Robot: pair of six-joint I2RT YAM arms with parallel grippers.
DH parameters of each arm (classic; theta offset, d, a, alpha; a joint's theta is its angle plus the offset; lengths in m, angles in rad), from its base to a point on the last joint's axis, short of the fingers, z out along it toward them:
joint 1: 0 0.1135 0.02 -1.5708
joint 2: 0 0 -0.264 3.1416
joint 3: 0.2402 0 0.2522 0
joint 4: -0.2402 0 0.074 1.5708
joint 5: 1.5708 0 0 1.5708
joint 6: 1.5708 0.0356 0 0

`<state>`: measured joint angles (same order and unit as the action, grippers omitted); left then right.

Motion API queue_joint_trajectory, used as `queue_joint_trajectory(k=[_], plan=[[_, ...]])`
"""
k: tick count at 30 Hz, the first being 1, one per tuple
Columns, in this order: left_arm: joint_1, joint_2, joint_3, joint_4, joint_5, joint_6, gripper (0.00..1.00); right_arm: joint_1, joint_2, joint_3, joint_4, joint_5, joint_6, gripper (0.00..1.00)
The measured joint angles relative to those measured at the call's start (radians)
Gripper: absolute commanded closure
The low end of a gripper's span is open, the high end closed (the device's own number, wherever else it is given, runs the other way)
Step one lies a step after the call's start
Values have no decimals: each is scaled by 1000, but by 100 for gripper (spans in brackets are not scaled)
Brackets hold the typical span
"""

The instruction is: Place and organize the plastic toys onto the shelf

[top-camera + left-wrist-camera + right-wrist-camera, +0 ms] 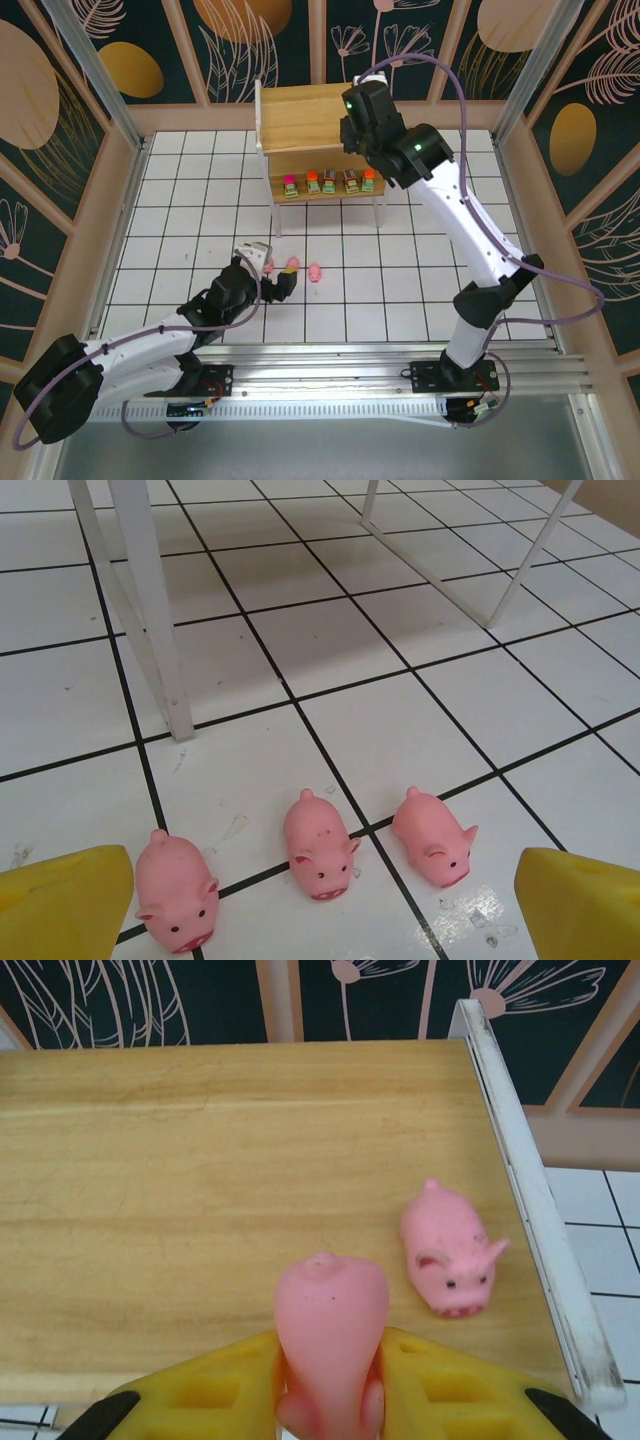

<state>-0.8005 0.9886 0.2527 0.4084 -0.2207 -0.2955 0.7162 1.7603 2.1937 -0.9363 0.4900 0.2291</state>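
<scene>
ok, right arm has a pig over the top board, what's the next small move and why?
Probably lower a little and open the right pincer. Its held pig hangs above bare top board, close beside the second pig lying there, so releasing here should set the two side by side.

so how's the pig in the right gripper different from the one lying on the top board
The held pig is clamped between the right gripper's fingers; the loose pig lies free on the shelf's top board near its white edge. The held pig hides its face; the loose pig shows eyes and snout. Both are pink.
</scene>
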Motion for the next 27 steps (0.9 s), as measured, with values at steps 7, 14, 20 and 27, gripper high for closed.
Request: queue_joint_trajectory(k=[7,14,20,27], plan=[[0,0,0,-1,-1,0,2,-21,81,64,-27,-32,-14,72],[0,0,0,-1,-5,0,2,-45,87,55,-39,-43,-14,71],[0,0,0,-1,-5,0,2,-60,86,35,-36,-48,-14,71],[0,0,0,-1,-12,0,2,-66,87,35,-32,-67,-15,68]])
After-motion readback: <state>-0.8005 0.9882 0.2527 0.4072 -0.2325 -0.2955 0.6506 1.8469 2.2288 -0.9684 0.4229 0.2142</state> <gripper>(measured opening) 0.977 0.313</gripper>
